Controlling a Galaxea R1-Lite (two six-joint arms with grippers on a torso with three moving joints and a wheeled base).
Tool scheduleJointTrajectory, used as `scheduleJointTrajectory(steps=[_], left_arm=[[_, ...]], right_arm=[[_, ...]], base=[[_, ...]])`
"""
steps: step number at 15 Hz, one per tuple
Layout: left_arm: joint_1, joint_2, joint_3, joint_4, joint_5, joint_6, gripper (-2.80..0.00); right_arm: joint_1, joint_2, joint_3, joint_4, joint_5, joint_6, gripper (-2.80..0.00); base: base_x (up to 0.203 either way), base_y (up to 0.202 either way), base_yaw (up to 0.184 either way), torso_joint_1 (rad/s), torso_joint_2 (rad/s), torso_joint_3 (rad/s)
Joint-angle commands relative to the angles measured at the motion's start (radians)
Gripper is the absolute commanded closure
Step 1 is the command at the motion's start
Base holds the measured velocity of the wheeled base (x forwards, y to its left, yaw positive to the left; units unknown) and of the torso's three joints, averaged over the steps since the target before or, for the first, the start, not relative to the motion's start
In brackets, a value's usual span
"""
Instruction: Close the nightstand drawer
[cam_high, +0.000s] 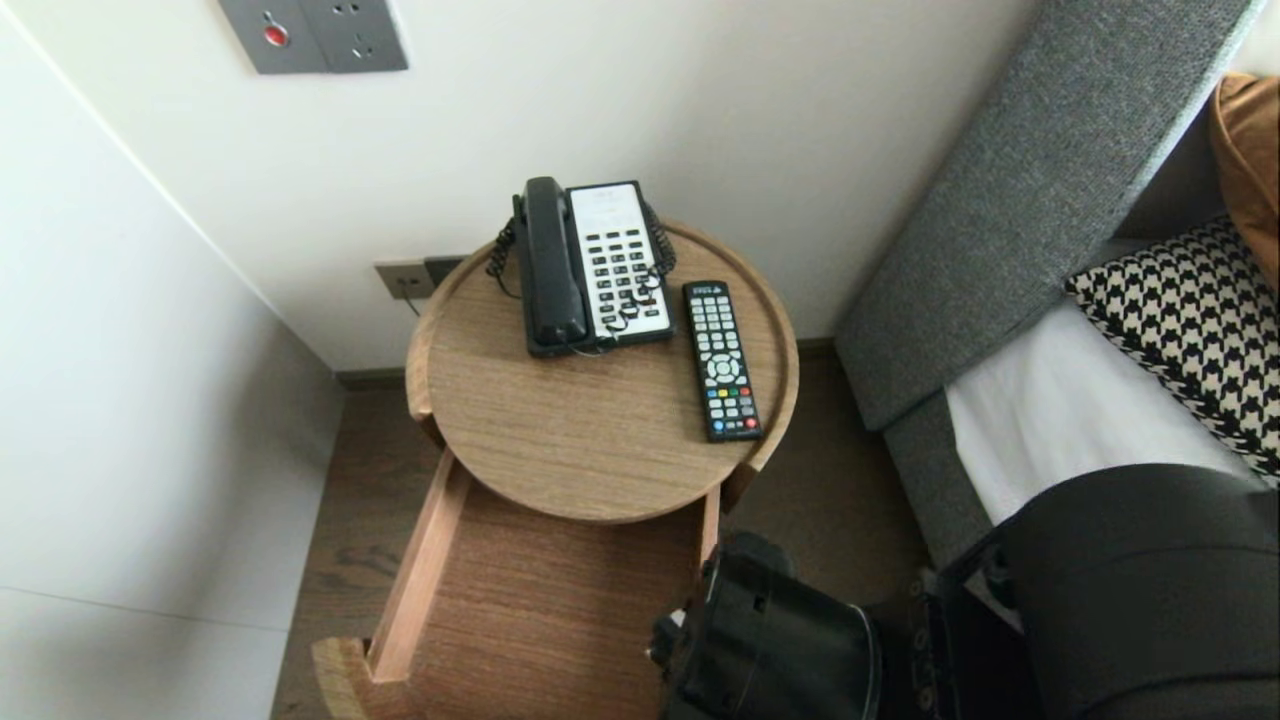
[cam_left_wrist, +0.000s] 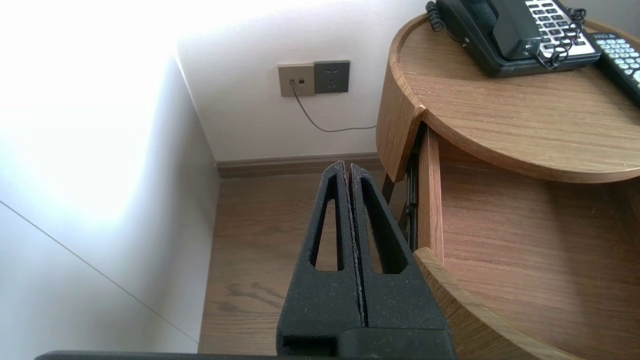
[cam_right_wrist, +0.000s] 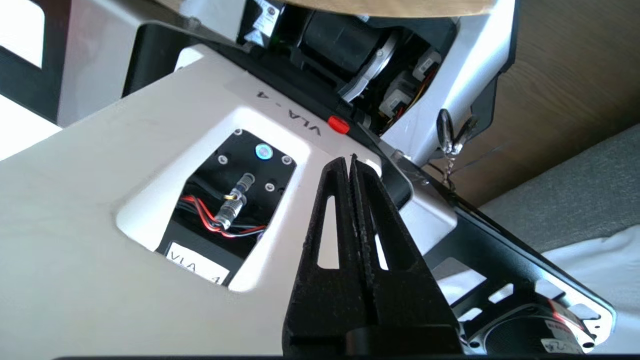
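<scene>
Left fingers (cam_left_wrist: 320, 300) pressed together beside curved wooden drawer (cam_left_wrist: 460, 305).

Head view looks steeply down on the table (cam_high: 560, 440) and drawer (cam_high: 530, 600) — the low, close left wrist view shares both, plus the telephone (cam_high: 590, 265); right wrist view closely faces the robot's base (cam_right_wrist: 75, 250).

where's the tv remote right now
In the head view the remote lies flat on the right side of the round wooden table, just right of the telephone, and beyond the open drawer.
</scene>
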Motion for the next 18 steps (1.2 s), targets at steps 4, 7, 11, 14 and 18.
scheduleJointTrajectory(steps=[4,7,11,14,18], left_arm=[[0.0,-0.003,0.04,-0.002,0.0,0.0,0.0],[0.0,-0.003,0.04,-0.002,0.0,0.0,0.0],[0.0,-0.003,0.04,-0.002,0.0,0.0,0.0],[0.0,-0.003,0.04,-0.002,0.0,0.0,0.0],[0.0,-0.003,0.04,-0.002,0.0,0.0,0.0]], right_arm=[[0.019,0.078,-0.028,0.005,0.005,0.008,0.0],[0.011,0.101,-0.062,0.005,0.021,0.009,0.0],[-0.009,0.112,-0.078,0.004,0.031,0.009,0.0],[-0.045,0.154,-0.135,0.005,0.039,0.009,0.0],[-0.059,0.16,-0.145,0.005,0.071,0.009,0.0]], base=[[0.0,0.0,0.0,0.0,0.0,0.0],[0.0,0.0,0.0,0.0,0.0,0.0],[0.0,0.0,0.0,0.0,0.0,0.0],[0.0,0.0,0.0,0.0,0.0,0.0],[0.0,0.0,0.0,0.0,0.0,0.0]])
